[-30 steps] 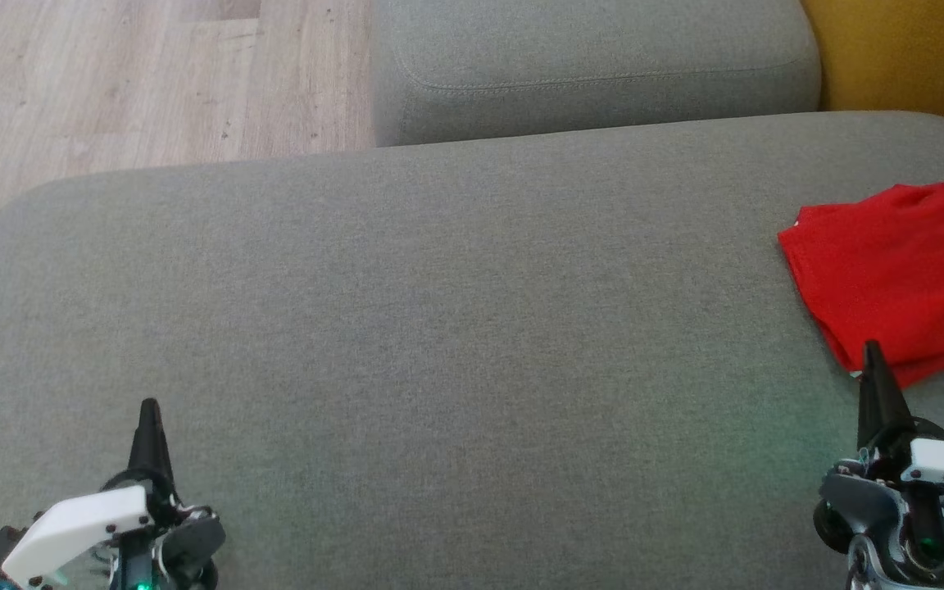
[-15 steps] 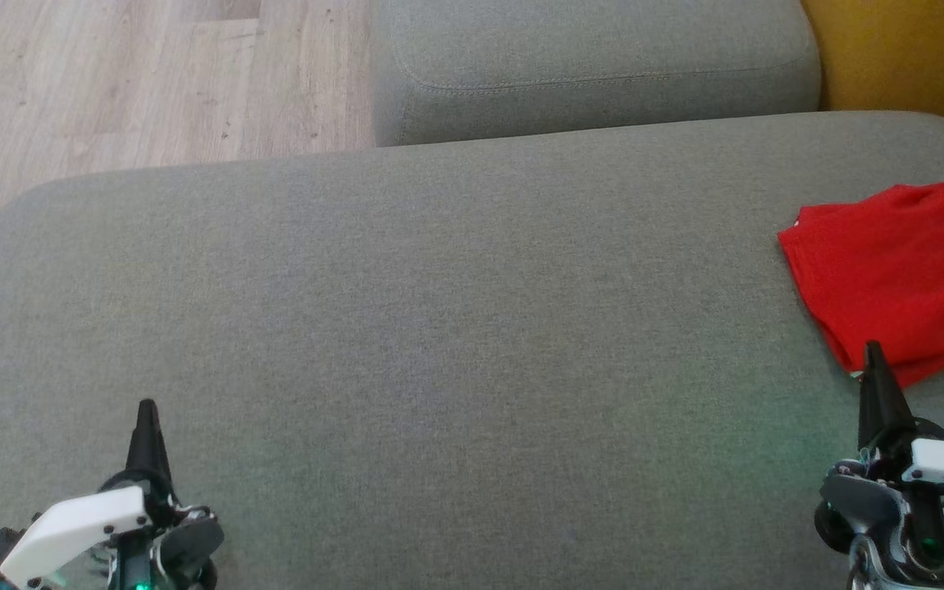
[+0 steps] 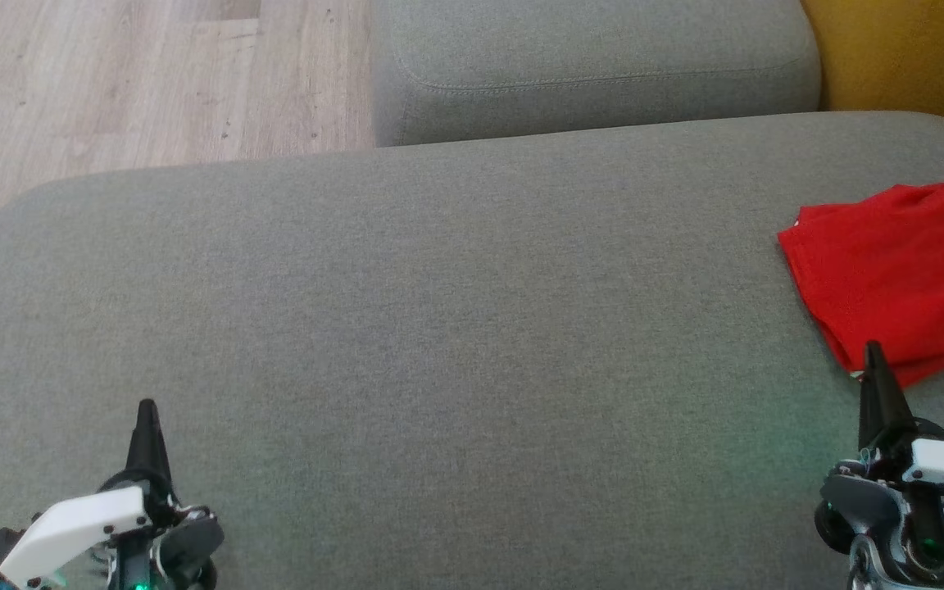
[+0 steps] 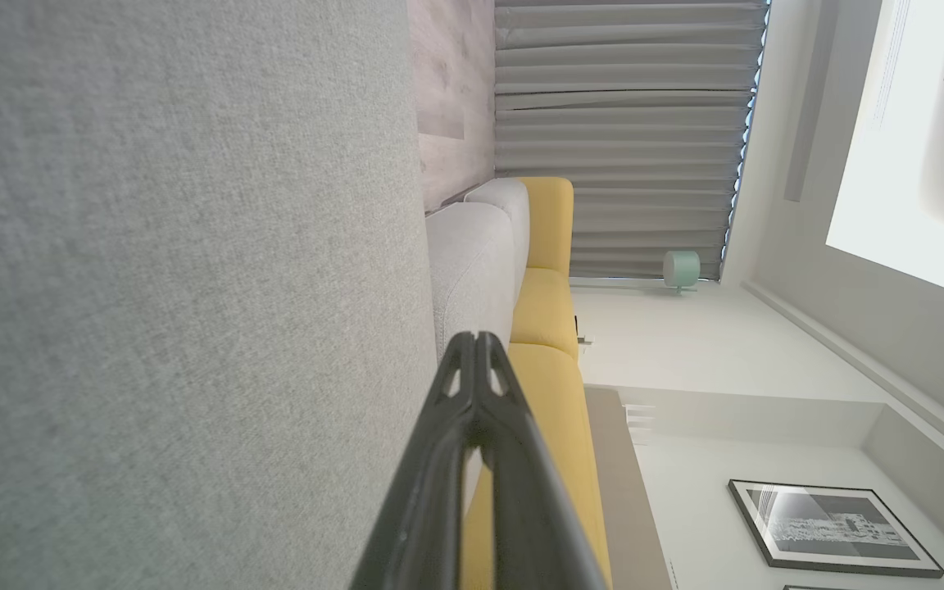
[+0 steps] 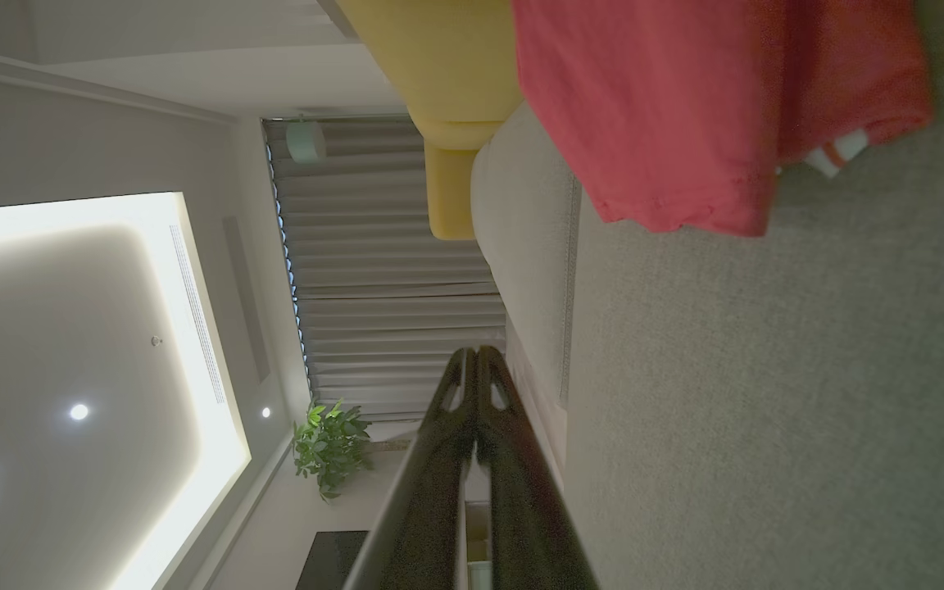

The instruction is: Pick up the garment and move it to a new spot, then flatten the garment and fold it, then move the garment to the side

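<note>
Garment (image 3: 898,270) at right end of sofa cushion (image 3: 439,328)

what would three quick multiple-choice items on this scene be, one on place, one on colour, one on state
1. Where does the garment lie?
A. on the grey cushion, at its right side
B. on a table
C. in a tool's grip

2. What colour is the garment?
A. blue
B. red
C. white

3. How are the left tool and right tool?
A. both open
B. both shut, empty
C. right one shut on cloth

Key:
1 A, the head view shows it resting on the cushion's right side.
2 B, it is red in the head and right wrist views.
3 B, each wrist view shows the fingertips meeting with nothing between.
</note>
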### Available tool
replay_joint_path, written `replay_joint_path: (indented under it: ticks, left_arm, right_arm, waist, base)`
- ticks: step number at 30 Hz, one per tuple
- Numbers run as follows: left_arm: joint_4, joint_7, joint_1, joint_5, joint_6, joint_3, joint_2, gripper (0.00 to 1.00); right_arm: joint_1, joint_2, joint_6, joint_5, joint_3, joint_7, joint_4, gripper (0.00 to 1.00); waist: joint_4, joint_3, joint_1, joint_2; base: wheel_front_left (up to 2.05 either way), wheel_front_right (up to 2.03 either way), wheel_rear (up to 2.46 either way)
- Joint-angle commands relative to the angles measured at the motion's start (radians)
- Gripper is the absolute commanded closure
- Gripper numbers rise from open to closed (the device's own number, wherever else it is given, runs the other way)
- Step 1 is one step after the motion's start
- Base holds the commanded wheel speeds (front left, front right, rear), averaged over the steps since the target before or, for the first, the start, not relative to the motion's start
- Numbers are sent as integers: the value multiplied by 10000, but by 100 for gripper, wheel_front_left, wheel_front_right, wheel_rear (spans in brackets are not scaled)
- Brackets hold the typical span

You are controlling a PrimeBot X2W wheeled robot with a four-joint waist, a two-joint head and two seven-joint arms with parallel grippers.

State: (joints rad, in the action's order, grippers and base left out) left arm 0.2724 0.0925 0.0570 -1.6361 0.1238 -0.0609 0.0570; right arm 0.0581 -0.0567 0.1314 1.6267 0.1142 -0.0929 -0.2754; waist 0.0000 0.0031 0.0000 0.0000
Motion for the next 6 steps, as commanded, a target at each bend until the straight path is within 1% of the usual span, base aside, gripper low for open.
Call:
replay_joint_path:
  ticks: [1,6]
  left_arm:
    - [-281,54,493,117,69,-338,72,100]
    - [-280,64,494,127,69,-351,63,100]
  right_arm:
    - [482,-58,-7,-44,-169,-70,316,100]
    - [483,-50,-7,-54,-158,-79,315,100]
  waist:
    - [0,0,0,0]
    - [0,0,0,0]
  base:
    - [0,0,0]
    - [0,0,0]
